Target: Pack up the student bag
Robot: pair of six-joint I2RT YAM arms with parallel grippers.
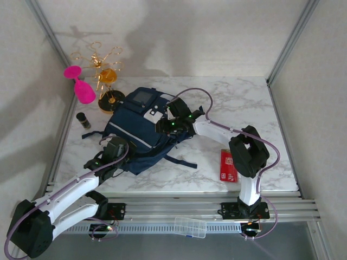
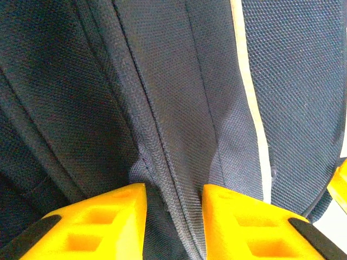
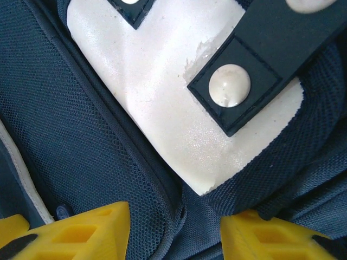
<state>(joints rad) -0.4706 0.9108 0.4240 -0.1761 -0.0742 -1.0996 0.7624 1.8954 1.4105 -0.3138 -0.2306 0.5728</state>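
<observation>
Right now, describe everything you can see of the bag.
The bag is navy woven fabric with thin white stripes, a grey panel, a white patch with snap tabs, and loose dark straps. It lies on the table. The left hand is partly open over a fabric ridge; the open right hand is at the patch.

Bright, diffuse overhead light casts soft shadows on the back wall [image 1: 152,43]. Wrist close-ups render the weave of the student bag [image 2: 65,81] crisply.
</observation>
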